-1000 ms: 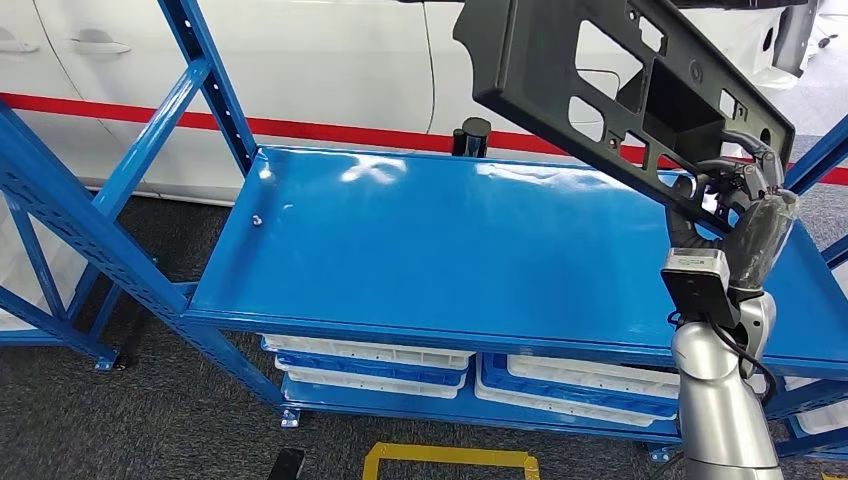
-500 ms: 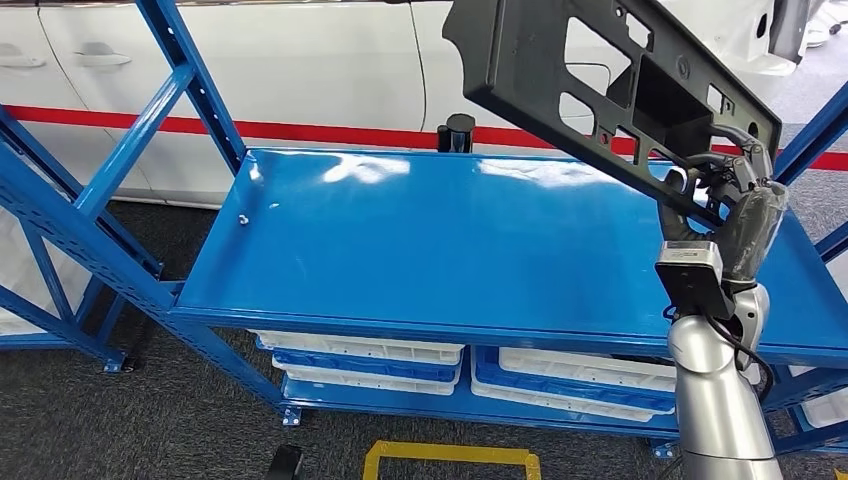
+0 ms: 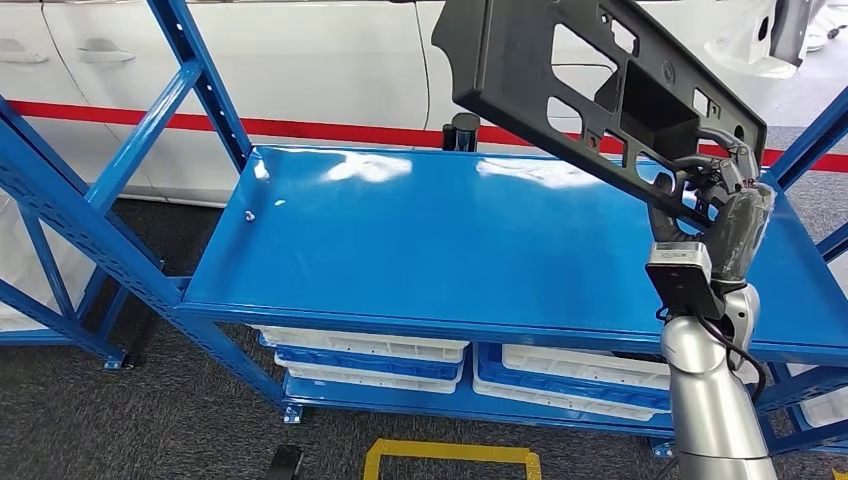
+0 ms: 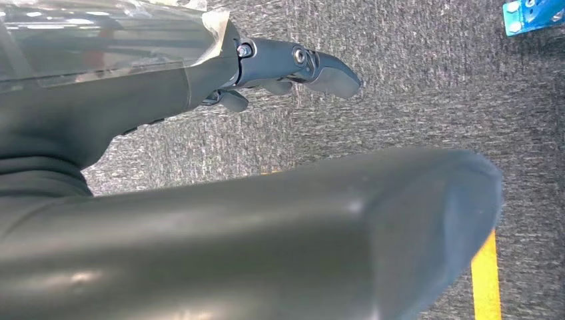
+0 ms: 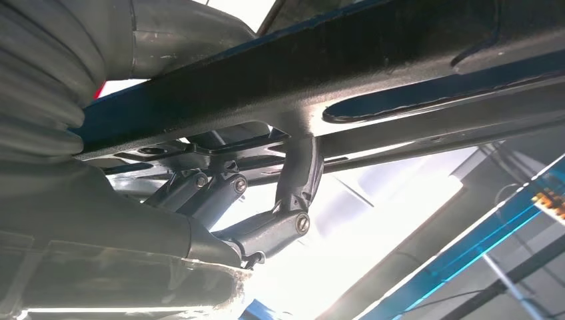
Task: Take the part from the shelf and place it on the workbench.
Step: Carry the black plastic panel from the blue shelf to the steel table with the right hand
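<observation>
- The part, a long black plastic panel with cut-outs, is in the air above the blue shelf, tilted, its far end rising toward the white car behind.
- The right hand grips it at its lower end; in the right wrist view the fingers hook round a bar of the panel.
- The left hand hangs over grey carpet, holding nothing, fingers apart.
- My reading: the part is lifted off and the carry to the desk is next. With so long a panel held at one end, it should be turned slowly and kept clear of the shelf's blue uprights, or it may twist in the grip.
- Against the earlier frames, the part and hand sit a little further left, at about the same height; the rest of the scene has barely shifted.
</observation>
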Available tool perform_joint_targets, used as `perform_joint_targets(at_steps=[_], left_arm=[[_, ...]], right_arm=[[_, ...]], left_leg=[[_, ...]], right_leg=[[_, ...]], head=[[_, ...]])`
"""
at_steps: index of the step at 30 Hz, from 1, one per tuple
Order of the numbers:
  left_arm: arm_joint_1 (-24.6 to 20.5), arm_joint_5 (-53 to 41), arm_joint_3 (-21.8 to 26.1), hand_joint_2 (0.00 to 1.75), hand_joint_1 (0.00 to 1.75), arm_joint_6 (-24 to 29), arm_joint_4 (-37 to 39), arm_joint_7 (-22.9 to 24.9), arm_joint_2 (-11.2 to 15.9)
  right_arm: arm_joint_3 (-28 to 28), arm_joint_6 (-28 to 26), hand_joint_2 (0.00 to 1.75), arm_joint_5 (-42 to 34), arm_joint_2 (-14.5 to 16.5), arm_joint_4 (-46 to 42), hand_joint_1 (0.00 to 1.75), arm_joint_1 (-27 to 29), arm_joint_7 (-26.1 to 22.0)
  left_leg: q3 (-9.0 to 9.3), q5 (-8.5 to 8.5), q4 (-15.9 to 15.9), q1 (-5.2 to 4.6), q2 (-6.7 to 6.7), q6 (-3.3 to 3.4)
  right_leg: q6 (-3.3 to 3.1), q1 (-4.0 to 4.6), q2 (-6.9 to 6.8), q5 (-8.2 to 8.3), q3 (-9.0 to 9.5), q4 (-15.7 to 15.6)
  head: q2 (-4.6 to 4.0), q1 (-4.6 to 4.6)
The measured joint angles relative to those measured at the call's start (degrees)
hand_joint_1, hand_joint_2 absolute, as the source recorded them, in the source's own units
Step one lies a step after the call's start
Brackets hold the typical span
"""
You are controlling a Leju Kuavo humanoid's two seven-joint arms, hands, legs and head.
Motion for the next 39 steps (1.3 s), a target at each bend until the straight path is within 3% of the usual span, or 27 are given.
perform_joint_targets(at_steps=[2,4,5,6,8,9,10,11,13,14,17,18,19,20,22,24,27,28,30,32,33,34,35,37,39], left_arm=[[0.0,0.12,0.0,0.0,0.0,-0.04,0.0,0.01,0.0],[-0.01,0.35,0.01,0.0,0.0,-0.27,0.0,0.08,0.02],[-0.05,0.46,0.02,0.0,0.0,-0.42,0.0,0.12,0.03],[-0.05,0.59,0.03,0.0,0.0,-0.55,0.0,0.2,0.05],[-0.09,0.85,0.17,0.0,0.0,-0.6,0.0,0.26,0.08],[-0.05,0.96,0.26,0.0,0.0,-0.57,0.0,0.28,0.1],[-0.03,1.02,0.34,0.0,0.0,-0.55,0.0,0.27,0.12],[0.0,1.04,0.39,0.0,0.0,-0.55,0.0,0.26,0.14],[0.03,1.04,0.45,0.0,0.0,-0.54,0.0,0.26,0.2],[0.02,1.04,0.48,0.0,0.0,-0.54,0.0,0.26,0.21],[0.05,1.08,0.57,0.0,0.0,-0.53,0.0,0.25,0.23],[0.07,1.17,0.6,0.0,0.0,-0.51,0.0,0.23,0.25],[0.09,1.27,0.61,0.0,0.0,-0.49,0.0,0.19,0.27],[0.1,1.38,0.62,0.0,0.0,-0.43,0.0,0.11,0.28],[0.02,1.51,0.63,0.0,0.0,-0.21,0.0,-0.1,0.3],[-0.1,1.57,0.63,0.0,0.0,0.03,0.0,-0.24,0.31],[-0.11,1.69,0.66,0.0,0.0,0.21,0.0,-0.29,0.35],[-0.12,1.72,0.67,0.0,0.0,0.22,0.0,-0.3,0.36],[-0.2,1.73,0.68,0.0,0.0,0.22,0.0,-0.32,0.35],[-0.22,1.72,0.68,0.0,0.0,0.22,0.0,-0.36,0.35],[-0.19,1.72,0.68,0.0,0.0,0.22,0.0,-0.37,0.35],[-0.16,1.68,0.68,0.0,0.0,0.22,0.0,-0.38,0.35],[-0.14,1.61,0.68,0.0,0.0,0.22,0.0,-0.39,0.35],[-0.15,1.41,0.66,0.0,0.0,0.19,-0.01,-0.39,0.36],[-0.19,1.2,0.64,0.0,0.0,0.15,-0.02,-0.39,0.39]], right_arm=[[0.01,0.0,1.75,0.01,0.01,0.0,1.75,0.0,0.0],[0.05,-0.01,1.75,0.02,0.01,0.0,1.75,0.04,-0.01],[0.08,-0.02,1.75,0.02,0.0,0.01,1.75,0.06,-0.02],[0.14,-0.02,1.75,0.01,-0.01,0.11,1.75,0.13,-0.02],[0.31,-0.02,1.75,-0.06,0.0,0.44,1.75,-0.3,-0.01],[0.39,-0.02,1.75,-0.1,0.03,0.65,1.75,-0.51,0.0],[0.46,-0.02,1.75,-0.13,0.09,0.78,1.75,-0.78,0.01],[0.48,-0.02,1.75,-0.15,0.14,0.89,1.75,-0.81,0.02],[0.5,-0.02,1.75,-0.15,0.26,1.01,1.75,-0.94,0.02],[0.5,-0.02,1.75,-0.15,0.3,1.02,1.75,-1.03,0.02],[0.51,-0.01,1.75,-0.15,0.47,1.08,1.75,-1.16,0.02],[0.51,0.02,1.75,-0.16,0.56,1.14,1.75,-1.21,0.02],[0.52,0.07,1.75,-0.16,0.65,1.24,1.75,-1.33,0.03],[0.54,0.12,1.75,-0.16,0.74,1.35,1.75,-1.54,0.06],[0.6,0.2,1.75,-0.13,0.93,1.57,1.75,-2.2,0.16],[0.71,0.22,1.75,0.01,1.09,1.73,1.75,-3.01,0.29],[0.95,0.22,1.75,0.31,1.34,1.94,1.75,-3.74,0.46],[1.01,0.21,1.75,0.37,1.38,2.0,1.75,-3.77,0.51],[1.13,0.19,1.75,0.4,1.38,2.12,1.75,-3.83,0.55],[1.27,0.16,1.75,0.37,1.38,2.29,1.75,-3.79,0.56],[1.33,0.15,1.75,0.35,1.38,2.42,1.75,-3.68,0.56],[1.38,0.14,1.75,0.35,1.38,2.54,1.75,-3.54,0.57],[1.43,0.11,1.75,0.35,1.38,2.62,1.75,-3.41,0.57],[1.48,0.05,1.75,0.36,1.39,2.69,1.75,-3.29,0.59],[1.5,-0.01,1.75,0.37,1.38,2.66,1.75,-3.17,0.6]], left_leg=[[-0.17,0.08,0.03,-0.09,-0.03,0.1],[-0.47,0.57,-0.37,-0.22,-0.02,0.8],[-0.79,1.09,-0.74,-0.29,0.04,1.46],[-1.41,1.86,-1.05,-0.36,0.11,2.1],[-3.28,3.48,-0.78,-0.62,0.13,2.02],[-4.05,4.1,-0.53,-0.75,0.08,1.56],[-4.5,4.48,-0.26,-0.82,-0.01,1.03],[-4.7,4.47,-0.12,-0.77,-0.04,0.78],[-5.38,3.2,0.95,-0.62,-0.06,0.32],[-6.11,1.45,2.78,-0.51,-0.02,0.08],[-9.68,-5.15,13.27,-0.2,0.02,-0.62],[-10.26,-6.05,15.84,-0.07,0.03,-0.76],[-9.79,-5.8,16.33,0.03,0.03,-0.82],[-8.17,-4.64,14.55,0.13,0.04,-0.81],[-2.81,-1.97,6.67,0.22,0.04,-0.59],[0.74,-1.04,0.78,0.01,-0.08,-0.17],[0.75,-0.41,-0.59,-0.43,-0.13,0.93],[0.47,0.12,-0.84,-0.44,-0.07,1.43],[-0.48,1.36,-1.33,-0.32,0.11,2.39],[-1.87,2.39,-1.31,-0.5,0.19,2.78],[-2.58,2.89,-1.29,-0.56,0.21,2.81],[-3.29,3.4,-1.24,-0.6,0.23,2.78],[-3.94,3.89,-1.18,-0.6,0.24,2.69],[-5.02,4.65,-0.88,-0.55,0.22,2.3],[-5.84,5.32,-0.46,-0.7,0.18,1.67]], right_leg=[[0.19,-0.04,-0.01,0.13,-0.01,-0.05],[0.95,-0.13,-0.06,0.5,-0.15,-0.28],[1.03,-0.19,-0.08,-0.8,-1.15,1.77],[1.27,-0.25,-0.09,-2.82,-2.58,5.85],[1.53,-0.05,0.15,-5.02,-0.23,5.87],[1.88,0.09,0.27,-4.68,1.78,3.78],[1.83,0.11,0.36,-3.56,4.17,-0.39],[1.49,-0.19,0.35,-3.4,3.95,-0.41],[0.62,-0.69,0.24,-2.85,3.47,-0.45],[0.15,-0.76,0.18,-2.57,3.17,-0.46],[-0.89,-0.42,-0.05,-1.61,1.89,-0.4],[-0.96,-0.35,-0.11,-1.26,1.45,-0.37],[-0.88,-0.31,-0.13,-0.95,1.05,-0.33],[-0.75,-0.31,-0.14,-0.68,0.69,-0.28],[-0.34,-0.3,-0.12,-0.23,0.21,-0.16],[0.37,-0.14,-0.12,0.3,-0.14,-0.11],[1.81,-0.24,-0.22,1.14,-0.61,-0.25],[2.01,-0.31,-0.25,0.73,-1.07,0.16],[1.57,-0.26,-0.27,-2.42,-2.92,4.06],[1.02,-0.2,-0.19,-6.77,-5.35,11.53],[1.14,-0.2,-0.17,-7.99,-6.03,14.67],[1.54,-0.21,-0.18,-8.22,-5.85,16.13],[2.11,-0.24,-0.18,-7.55,-4.63,15.42],[3.07,-0.35,-0.21,-5.44,0.4,8.29],[2.97,-0.02,-0.07,-4.97,4.95,1.1]], head=[[0.0,0.05],[0.0,0.05],[0.0,0.08],[0.0,0.13],[0.0,0.23],[0.0,0.21],[0.0,0.17],[0.0,0.18],[0.0,0.07],[0.0,0.01],[0.0,-0.08],[0.0,-0.07],[0.0,-0.08],[0.0,-0.08],[0.0,-0.11],[0.0,-0.05],[0.0,-0.02],[0.0,-0.02],[0.0,0.19],[0.0,0.38],[0.0,0.38],[0.0,0.37],[0.0,0.38],[0.0,0.38],[0.0,0.35]])
